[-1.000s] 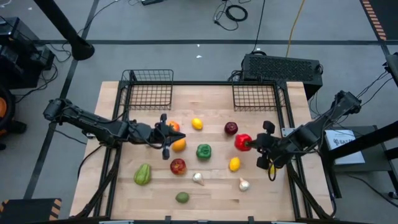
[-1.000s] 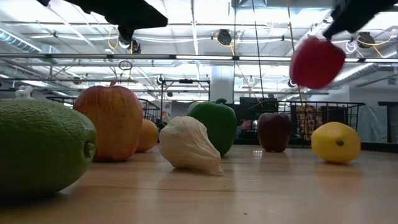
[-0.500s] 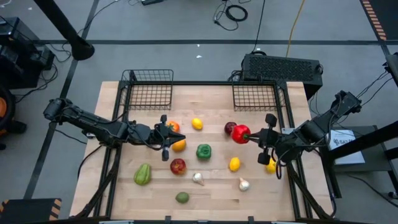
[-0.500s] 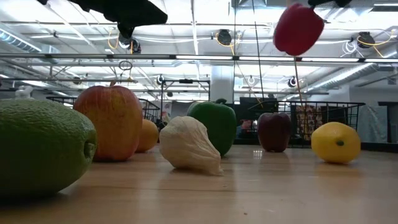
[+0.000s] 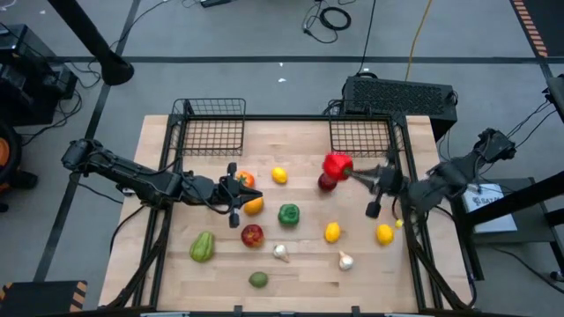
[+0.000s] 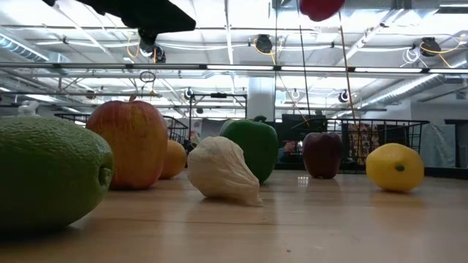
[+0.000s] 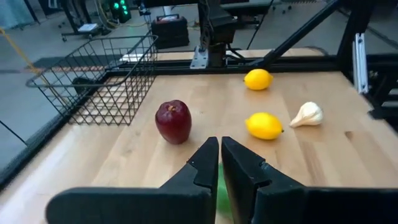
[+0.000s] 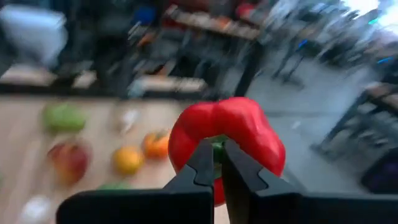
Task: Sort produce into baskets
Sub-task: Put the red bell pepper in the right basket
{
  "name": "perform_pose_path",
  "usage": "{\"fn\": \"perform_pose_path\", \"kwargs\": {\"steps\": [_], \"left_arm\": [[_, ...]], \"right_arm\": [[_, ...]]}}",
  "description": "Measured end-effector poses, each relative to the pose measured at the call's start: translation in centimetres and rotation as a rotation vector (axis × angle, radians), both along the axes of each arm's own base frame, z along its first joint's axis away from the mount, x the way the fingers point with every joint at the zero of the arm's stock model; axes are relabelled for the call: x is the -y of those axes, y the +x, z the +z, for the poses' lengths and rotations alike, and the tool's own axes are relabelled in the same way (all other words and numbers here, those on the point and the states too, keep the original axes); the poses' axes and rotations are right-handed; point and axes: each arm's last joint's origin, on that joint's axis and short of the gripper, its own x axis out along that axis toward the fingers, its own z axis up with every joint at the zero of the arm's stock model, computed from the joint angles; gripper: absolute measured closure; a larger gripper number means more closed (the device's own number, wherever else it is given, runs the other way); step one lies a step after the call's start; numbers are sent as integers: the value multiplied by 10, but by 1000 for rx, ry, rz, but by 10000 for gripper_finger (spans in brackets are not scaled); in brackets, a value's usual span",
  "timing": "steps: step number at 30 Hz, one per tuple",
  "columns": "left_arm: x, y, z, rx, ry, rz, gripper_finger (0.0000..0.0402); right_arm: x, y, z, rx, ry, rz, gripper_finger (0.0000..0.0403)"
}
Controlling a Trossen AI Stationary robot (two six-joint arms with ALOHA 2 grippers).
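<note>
Pale wooden table (image 5: 300, 269) noted, bearing scattered toy produce. Two square dark wire-mesh baskets (image 5: 212, 129) at the far edge, both apparently empty, ready for sorting. Right gripper (image 5: 352, 173) raised above the table, fingers pinching a glossy red plastic pepper (image 5: 336, 165) by its green stem, near the right-hand basket (image 5: 361, 134); presumably carried high to clear other pieces. Left gripper (image 5: 233, 187) hovering over mid-table beside an orange citrus (image 5: 253, 205), fingers pressed together, holding nothing. Dark red apple (image 7: 173, 121) resting untouched near the basket.

Grey floor (image 5: 264, 35) with loose cables (image 5: 330, 16); bright ceiling lights (image 6: 241, 68) overhead.
</note>
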Motion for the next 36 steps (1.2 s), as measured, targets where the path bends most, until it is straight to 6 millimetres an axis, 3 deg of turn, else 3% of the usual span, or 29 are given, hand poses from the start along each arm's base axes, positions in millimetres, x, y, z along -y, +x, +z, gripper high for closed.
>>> {"fn": "perform_pose_path", "kwargs": {"steps": [5, 12, 28, 36], "left_arm": [[-4, 1, 2, 14, 22, 8, 372], [-12, 4, 5, 52, 23, 40, 372], [-45, 11, 29, 117, 29, 189, 372], [-69, 10, 25, 68, 43, 283, 372]], "right_arm": [[25, -23, 26, 132, -63, -188, 399], [48, -44, 29, 156, -55, -369, 399], [77, -25, 19, -47, -229, -640, 399], [98, -16, 10, -188, -288, -774, 399]]}}
